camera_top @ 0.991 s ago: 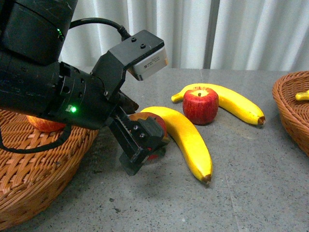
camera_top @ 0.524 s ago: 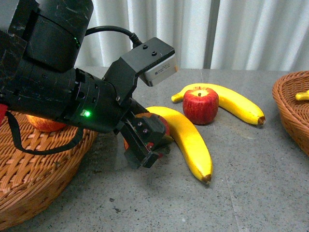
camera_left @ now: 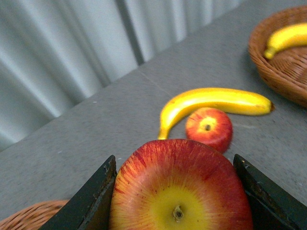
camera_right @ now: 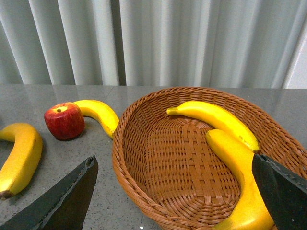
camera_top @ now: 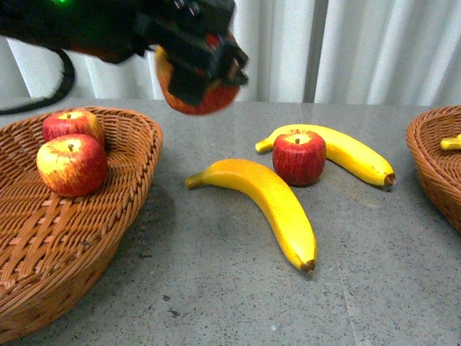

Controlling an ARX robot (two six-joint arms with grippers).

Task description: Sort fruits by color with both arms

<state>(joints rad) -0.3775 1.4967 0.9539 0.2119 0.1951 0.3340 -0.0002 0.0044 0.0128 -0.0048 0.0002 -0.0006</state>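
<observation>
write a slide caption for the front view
Left gripper holds an apple aloft; two apples in the left basket, two bananas and one apple on the table

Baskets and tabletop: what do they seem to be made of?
The left basket and right basket look like woven wicker or rattan: brown strands visibly interlaced. The tabletop looks like grey speckled stone or laminate, smooth with a faint sheen.

The left arm (camera_top: pixel 86 29) is bulky and black, with a green light (camera_top: pixel 61 1) on it and a thick black cable (camera_top: pixel 54 90) looping at the left. The left hand (camera_top: pixel 209 72) is blocky, with perhaps small screw heads. The right hand (camera_right: pixel 172 194) shows flat black wedge-shaped fingers (camera_right: pixel 62 203).
</observation>
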